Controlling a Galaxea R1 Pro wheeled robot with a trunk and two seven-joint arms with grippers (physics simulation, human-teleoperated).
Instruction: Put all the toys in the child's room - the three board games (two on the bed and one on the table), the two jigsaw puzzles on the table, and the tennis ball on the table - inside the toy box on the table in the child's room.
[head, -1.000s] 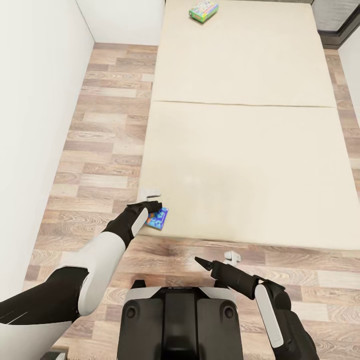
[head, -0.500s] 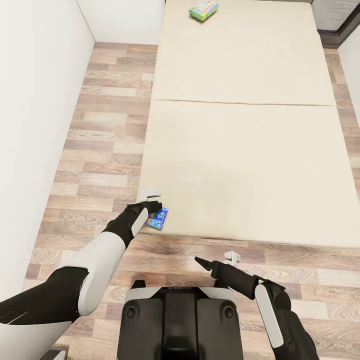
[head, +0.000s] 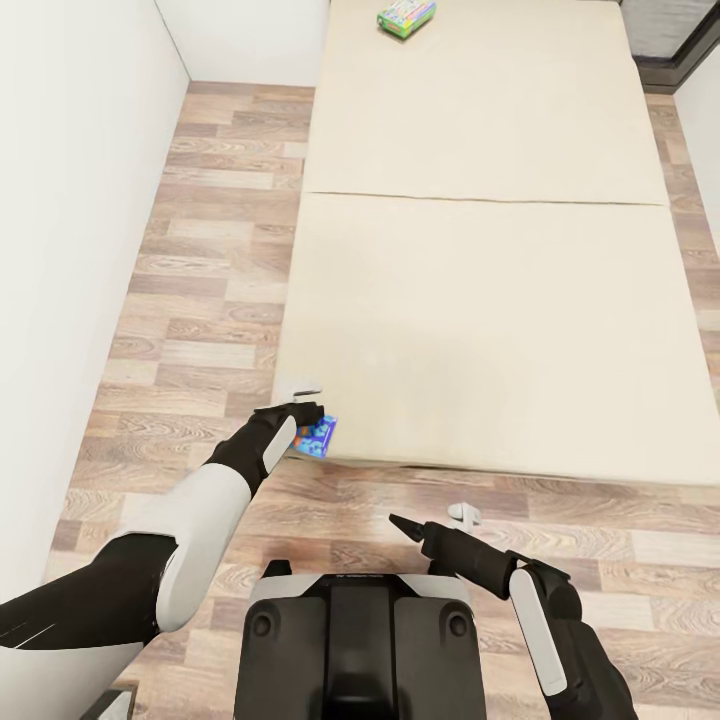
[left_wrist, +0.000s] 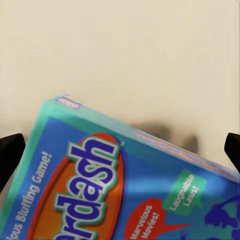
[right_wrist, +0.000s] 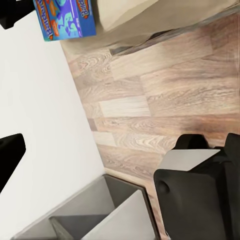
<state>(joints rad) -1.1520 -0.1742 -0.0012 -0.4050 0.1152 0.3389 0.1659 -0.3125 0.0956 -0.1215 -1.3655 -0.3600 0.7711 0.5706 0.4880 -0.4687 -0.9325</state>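
Observation:
The blue board game (head: 317, 436) is a flat printed box at the near left corner of the bed (head: 480, 300), overhanging its front edge. My left gripper (head: 306, 414) is shut on it; in the left wrist view the box (left_wrist: 115, 185) spans the space between both dark fingertips (left_wrist: 10, 155). A second board game (head: 406, 17), green-edged and colourful, lies at the bed's far end. My right gripper (head: 432, 520) hangs open over the floor in front of the bed, holding nothing. The right wrist view shows that gripper (right_wrist: 15, 82) and the blue box (right_wrist: 65, 20).
A white wall (head: 70, 250) runs along the left, with a strip of wood floor (head: 210, 270) between it and the bed. A dark piece of furniture (head: 680, 50) stands at the far right. My base (head: 360, 640) is close to the bed's front edge.
The whole view has shifted: the bed's front edge sits farther from my base. The blue board game has stayed with the left gripper and now overhangs the edge.

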